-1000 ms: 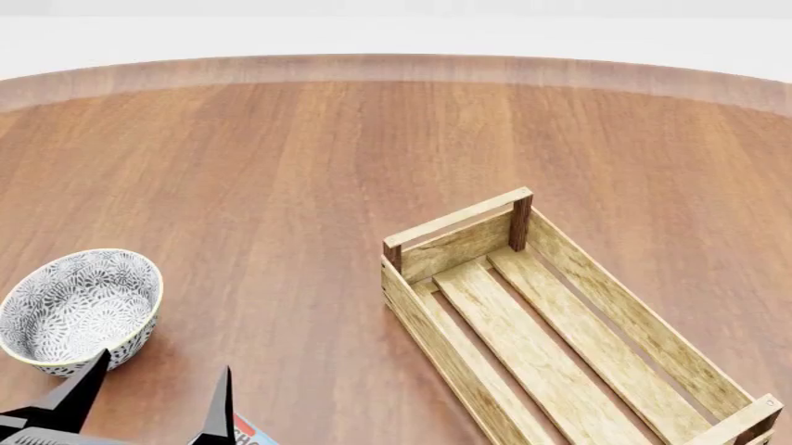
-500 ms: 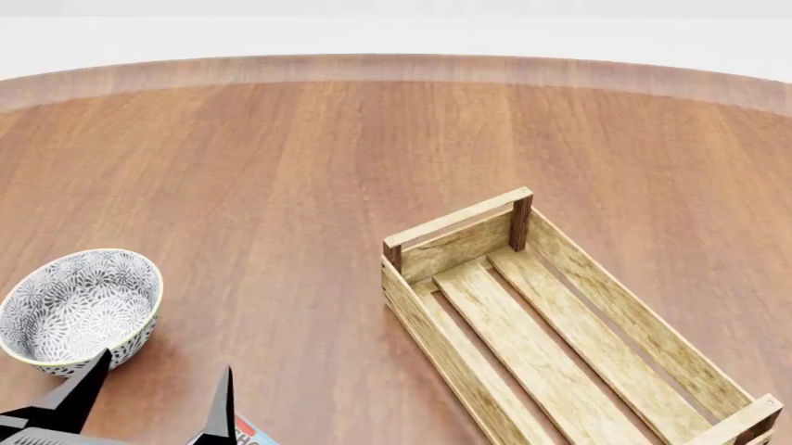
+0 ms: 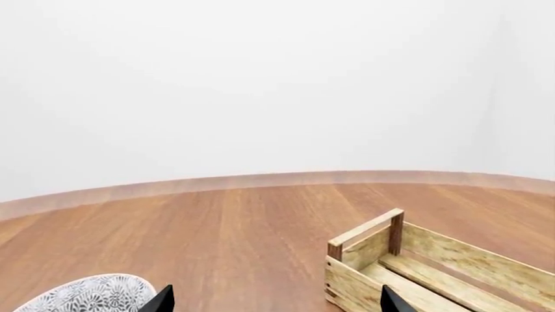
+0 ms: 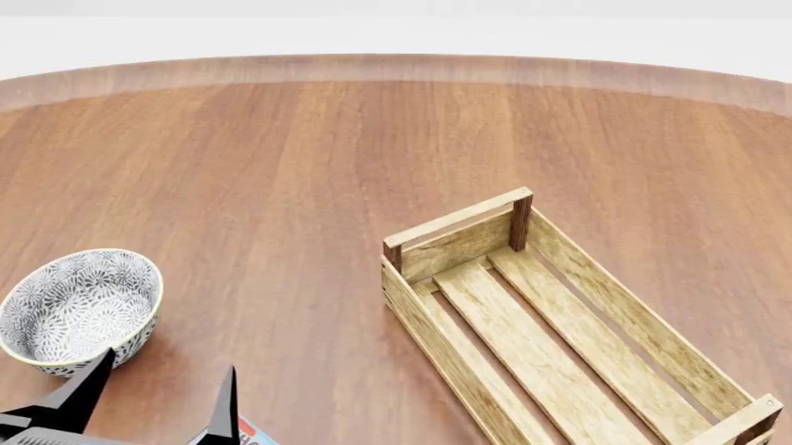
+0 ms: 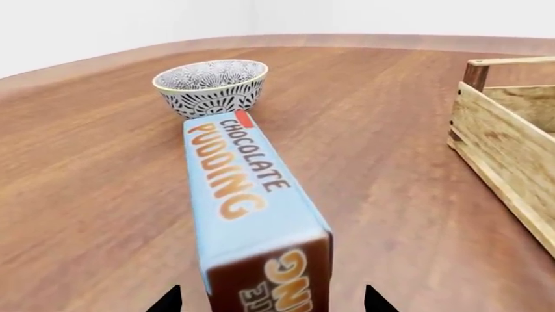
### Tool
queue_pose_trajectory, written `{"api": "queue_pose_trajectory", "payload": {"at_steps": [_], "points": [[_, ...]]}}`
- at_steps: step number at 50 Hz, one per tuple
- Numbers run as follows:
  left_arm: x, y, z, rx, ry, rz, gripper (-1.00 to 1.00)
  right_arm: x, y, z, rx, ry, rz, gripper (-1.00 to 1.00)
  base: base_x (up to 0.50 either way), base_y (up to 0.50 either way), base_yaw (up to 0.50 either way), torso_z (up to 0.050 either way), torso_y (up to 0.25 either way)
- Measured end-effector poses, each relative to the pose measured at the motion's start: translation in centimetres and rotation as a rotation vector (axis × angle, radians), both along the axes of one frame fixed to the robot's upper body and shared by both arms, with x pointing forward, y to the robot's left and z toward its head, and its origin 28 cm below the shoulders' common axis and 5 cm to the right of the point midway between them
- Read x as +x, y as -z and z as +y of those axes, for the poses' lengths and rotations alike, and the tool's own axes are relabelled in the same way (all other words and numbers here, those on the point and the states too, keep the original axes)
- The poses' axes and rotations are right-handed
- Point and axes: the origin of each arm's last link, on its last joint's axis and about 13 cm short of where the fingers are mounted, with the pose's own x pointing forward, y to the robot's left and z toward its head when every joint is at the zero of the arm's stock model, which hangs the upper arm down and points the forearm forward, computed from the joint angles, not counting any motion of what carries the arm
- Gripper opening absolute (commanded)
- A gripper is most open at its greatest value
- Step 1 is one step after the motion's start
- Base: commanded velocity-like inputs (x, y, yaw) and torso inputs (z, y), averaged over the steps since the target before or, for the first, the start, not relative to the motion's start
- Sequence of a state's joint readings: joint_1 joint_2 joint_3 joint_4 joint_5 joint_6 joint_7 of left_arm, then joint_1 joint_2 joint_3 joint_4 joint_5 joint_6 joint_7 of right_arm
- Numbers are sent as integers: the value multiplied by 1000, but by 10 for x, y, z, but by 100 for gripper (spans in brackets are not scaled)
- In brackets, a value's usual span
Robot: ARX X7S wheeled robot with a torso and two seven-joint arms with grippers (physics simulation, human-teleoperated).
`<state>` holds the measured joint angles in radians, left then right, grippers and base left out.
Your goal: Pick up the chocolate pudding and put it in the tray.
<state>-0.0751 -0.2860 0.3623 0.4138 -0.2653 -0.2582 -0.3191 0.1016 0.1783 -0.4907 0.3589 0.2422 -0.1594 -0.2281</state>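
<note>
Jaws on both arms stand spread wide the left with nothing between them, the right with the pudding carton's near end between them. From the head camera the left gripper shows at the bottom left as two black pointed fingers, parted, hovering over the table. Just beyond its left finger sits one grey-and-white patterned bowl. Below its right finger a single red-and-blue corner of the pudding carton peeks in at the frame's lower edge, lying on the wood near the bowl. Further right lies one wooden tray, a long slatted crate with nothing inside it, well apart from the carton.

The left wrist camera catches the same two finger tips of the left gripper, the bowl's rim and one end of the tray.

From the right wrist camera, the right gripper shows only two black tips, one on each side of the near end of the carton; whether they touch it cannot be told. The carton lies flat, its far end just short of the bowl, with the tray off to the side.
</note>
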Motion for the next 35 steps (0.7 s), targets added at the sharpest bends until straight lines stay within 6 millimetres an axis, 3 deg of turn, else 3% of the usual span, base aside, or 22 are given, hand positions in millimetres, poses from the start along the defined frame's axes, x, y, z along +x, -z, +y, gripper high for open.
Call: {"api": "queue_pose_trajectory", "payload": {"at_steps": [35], "points": [[0,1,-1,-2,5,1,100,10,1,6,-1,-8,2,100,0,0,0,0,0]]}}
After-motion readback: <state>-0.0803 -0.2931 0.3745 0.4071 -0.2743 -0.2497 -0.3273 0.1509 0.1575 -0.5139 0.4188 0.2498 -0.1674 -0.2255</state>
